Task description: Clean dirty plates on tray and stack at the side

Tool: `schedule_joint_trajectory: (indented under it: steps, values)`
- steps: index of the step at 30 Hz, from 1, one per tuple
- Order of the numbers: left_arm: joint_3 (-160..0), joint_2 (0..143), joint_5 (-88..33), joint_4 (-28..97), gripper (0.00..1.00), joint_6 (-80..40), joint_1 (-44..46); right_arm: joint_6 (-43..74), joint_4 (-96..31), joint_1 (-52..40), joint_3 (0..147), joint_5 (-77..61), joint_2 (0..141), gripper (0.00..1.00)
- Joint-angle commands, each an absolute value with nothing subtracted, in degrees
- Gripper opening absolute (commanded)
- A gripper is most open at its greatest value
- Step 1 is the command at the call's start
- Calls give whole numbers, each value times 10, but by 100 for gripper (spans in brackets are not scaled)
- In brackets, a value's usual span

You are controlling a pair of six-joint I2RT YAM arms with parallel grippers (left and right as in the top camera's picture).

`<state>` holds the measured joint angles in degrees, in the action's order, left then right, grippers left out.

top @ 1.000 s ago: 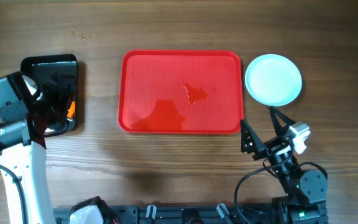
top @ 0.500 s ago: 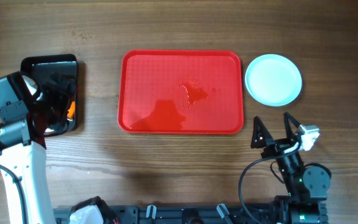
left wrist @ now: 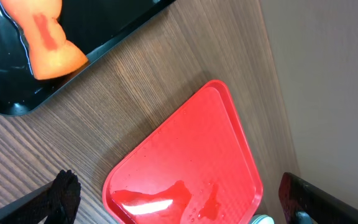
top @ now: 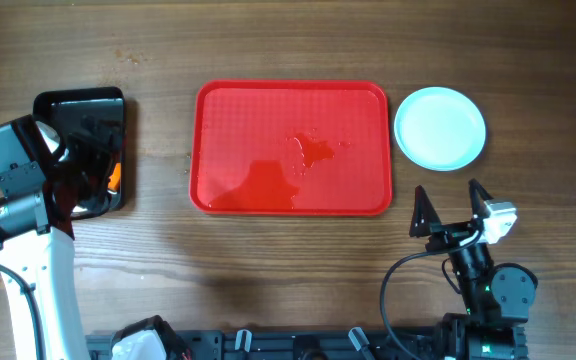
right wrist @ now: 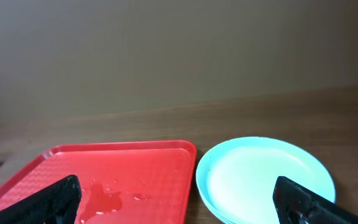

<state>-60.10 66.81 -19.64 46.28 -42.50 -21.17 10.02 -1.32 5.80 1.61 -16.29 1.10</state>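
The red tray (top: 238,120) lies in the middle of the table with no plates on it, only patches of water (top: 313,152). The pale mint plates (top: 440,128) sit together on the wood just right of the tray; their count does not show. My right gripper (top: 449,203) stands open near the front edge, below the plates, with nothing between its fingers. Its wrist view shows the plates (right wrist: 266,177) and the tray (right wrist: 135,165) ahead of the right gripper (right wrist: 179,202). My left gripper (left wrist: 180,202) is open and empty, high over the table's left side, with the tray (left wrist: 191,155) to its right.
A glossy black bin (top: 80,150) stands at the far left with an orange sponge-like piece (left wrist: 45,34) in it. The left arm (top: 18,200) rises beside the bin. Cables and the arm bases (top: 298,345) run along the front edge.
My right gripper has drawn back from the tray's near right corner to the right, staying open. The left arm, tray and plates have not moved.
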Motion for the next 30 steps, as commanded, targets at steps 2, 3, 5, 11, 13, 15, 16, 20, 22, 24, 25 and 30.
schedule_joint_trajectory:
  steps: [2,3,5,11,13,15,16,20,22,24,25,30]
  values:
    - [-599,666,-205,462,100,-422,-212,70,-15,61,14,-170,2,100]
    - [-599,666,-205,462,100,-422,-212,70,-15,61,14,-170,2,100]
    - [-599,666,-205,462,100,-422,-212,71,-16,61,14,-172,2,100]
    - [-599,666,-205,462,100,-422,-212,71,-16,61,14,-181,2,100]
    - [-599,666,-205,462,100,-422,-212,71,-16,61,14,-180,2,100]
    - [-599,666,-205,462,100,-422,-212,70,-16,61,14,-179,2,100]
    - [-599,666,-205,462,100,-422,-212,70,-16,61,14,-179,2,100]
    - [-599,666,-205,462,100,-422,-212,70,-13,61,14,-178,2,100]
    - [-599,666,-205,462,100,-422,-212,71,-11,61,14,-178,2,100]
    - [-599,666,-205,462,100,-422,-212,71,-11,61,14,-178,2,100]
    - [-599,666,-205,462,100,-422,-212,70,-11,61,14,-178,2,100]
    - [-599,666,-205,462,100,-422,-212,71,-11,61,14,-177,2,100]
